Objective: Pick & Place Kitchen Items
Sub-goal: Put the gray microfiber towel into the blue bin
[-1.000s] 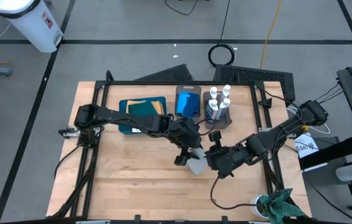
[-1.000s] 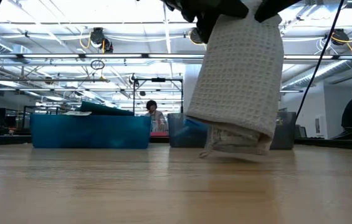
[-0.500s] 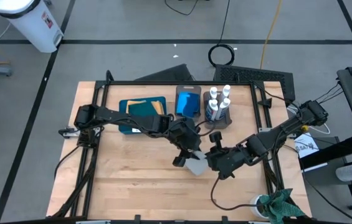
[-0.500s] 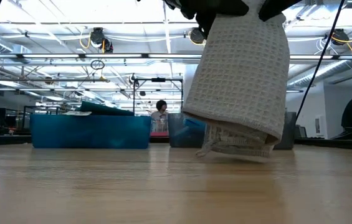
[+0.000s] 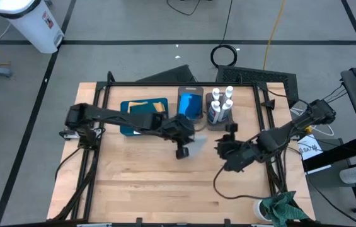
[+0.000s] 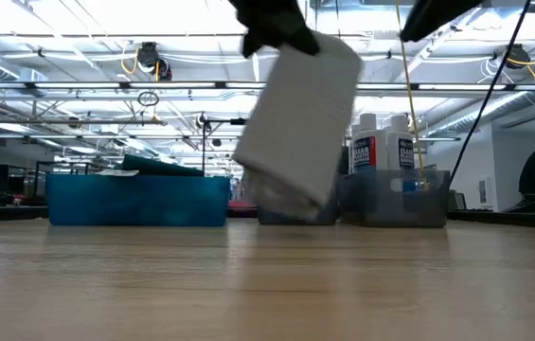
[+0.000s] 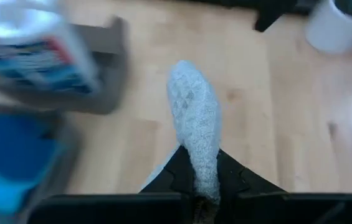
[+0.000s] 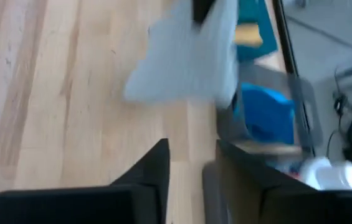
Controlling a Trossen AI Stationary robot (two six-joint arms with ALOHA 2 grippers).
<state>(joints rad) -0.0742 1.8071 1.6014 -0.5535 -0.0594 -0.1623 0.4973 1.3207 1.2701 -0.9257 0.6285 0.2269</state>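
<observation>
Grey cloth hangs clamped in left jaws, frame centre; right jaws apart, empty; loose folds may snag bin rim.

cloth: nubbly pale weave | table: matt light wood

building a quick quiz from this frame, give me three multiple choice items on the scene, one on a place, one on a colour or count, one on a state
1. Where do the white bottles stand?
A. in the grey bin at the table's back
B. in the teal tray
C. on the floor

2. What colour is the cloth held above the table?
A. mustard yellow
B. pale grey
C. bright green

3. What grips that cloth?
A. the right end effector
B. both
C. the left end effector

Answers:
1 A, the low view shows them in the grey bin.
2 B, it looks pale grey in the low view.
3 C, the left wrist view shows the fingers shut on it, while the right stands apart, open.
</observation>
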